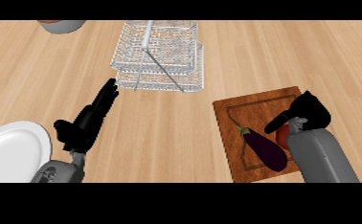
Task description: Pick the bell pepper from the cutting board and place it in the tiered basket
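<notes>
A brown cutting board (244, 104) lies at the lower right of the wooden counter. On it lies a dark purple eggplant (263, 147), and beside that a small patch of the red bell pepper (282, 135) shows. My right hand (309, 110) sits right over the pepper, fingers curled down around it and hiding most of it. The wire tiered basket (160, 55) stands at the upper middle, apart from the board. My left hand (88, 120) rests open at the lower left, fingers straight and pointing toward the basket.
A white plate (21, 146) lies at the lower left edge, next to my left forearm. A grey bowl with an orange inside (61, 25) peeks in at the top left. Bare wood stretches between the board and the basket.
</notes>
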